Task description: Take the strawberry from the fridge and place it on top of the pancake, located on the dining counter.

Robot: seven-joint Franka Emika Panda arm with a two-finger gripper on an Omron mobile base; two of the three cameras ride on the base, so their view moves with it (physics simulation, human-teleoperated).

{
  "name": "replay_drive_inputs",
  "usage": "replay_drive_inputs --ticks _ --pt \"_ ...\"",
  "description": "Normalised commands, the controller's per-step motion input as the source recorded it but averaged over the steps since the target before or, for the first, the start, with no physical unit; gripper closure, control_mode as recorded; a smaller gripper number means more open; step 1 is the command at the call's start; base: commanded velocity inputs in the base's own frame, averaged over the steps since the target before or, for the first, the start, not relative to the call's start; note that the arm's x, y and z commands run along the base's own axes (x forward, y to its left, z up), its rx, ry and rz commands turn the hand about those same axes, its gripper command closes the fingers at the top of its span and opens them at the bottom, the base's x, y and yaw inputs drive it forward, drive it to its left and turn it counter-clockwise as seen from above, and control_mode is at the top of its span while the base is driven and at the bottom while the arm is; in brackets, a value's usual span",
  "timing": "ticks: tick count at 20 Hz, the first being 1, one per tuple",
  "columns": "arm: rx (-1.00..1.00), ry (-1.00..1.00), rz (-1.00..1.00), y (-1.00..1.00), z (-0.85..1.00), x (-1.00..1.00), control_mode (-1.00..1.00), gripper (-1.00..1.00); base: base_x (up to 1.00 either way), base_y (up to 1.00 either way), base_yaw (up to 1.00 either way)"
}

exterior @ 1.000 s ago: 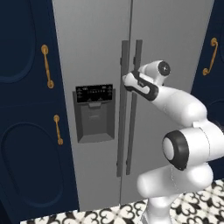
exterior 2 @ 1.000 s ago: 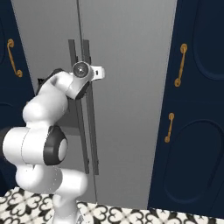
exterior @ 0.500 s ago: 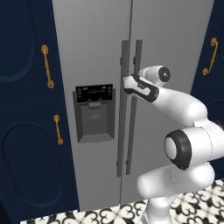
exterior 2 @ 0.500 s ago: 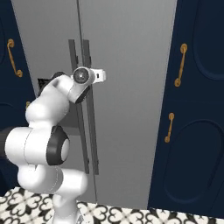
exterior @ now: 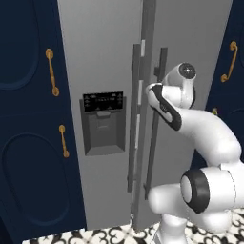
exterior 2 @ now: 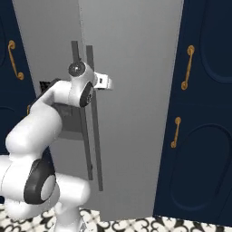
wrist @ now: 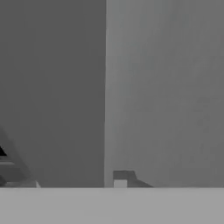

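The tall grey fridge [exterior: 105, 57] stands straight ahead with the left door closed and the right door partly open. Its two long bar handles run down the middle. My gripper [exterior: 156, 91] is pressed against the right door's handle [exterior: 161, 62], and its fingers are hidden behind the white hand. In the right base view the gripper [exterior 2: 92, 89] sits on that same handle [exterior 2: 90, 59], at about the dispenser's height. The hand view has flat grey door panels, a vertical seam, and one fingertip [wrist: 120, 178] at the bottom. The strawberry, the pancake and the dining counter are out of view.
A black-panelled dispenser recess [exterior: 103, 123] is set into the left door. Navy cabinets with gold handles flank the fridge, one on the left [exterior: 28, 143] and one on the right [exterior 2: 204, 136]. Patterned tile floor [exterior 2: 136, 224] runs along the base.
The jaws have closed from wide open onto the right door's handle. The hand has stayed at nearly the same spot on the handle.
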Motion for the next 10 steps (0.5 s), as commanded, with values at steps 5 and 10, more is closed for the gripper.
replay_drive_inputs --ticks 5,10 --pt "0.17 0.08 0.02 -0.94 0.00 -1.00 -1.00 1.00 0.00 0.00 0.00" --pt "0.33 -0.05 0.20 -1.00 0.00 -0.98 -1.00 1.00 0.00 0.00 0.00"
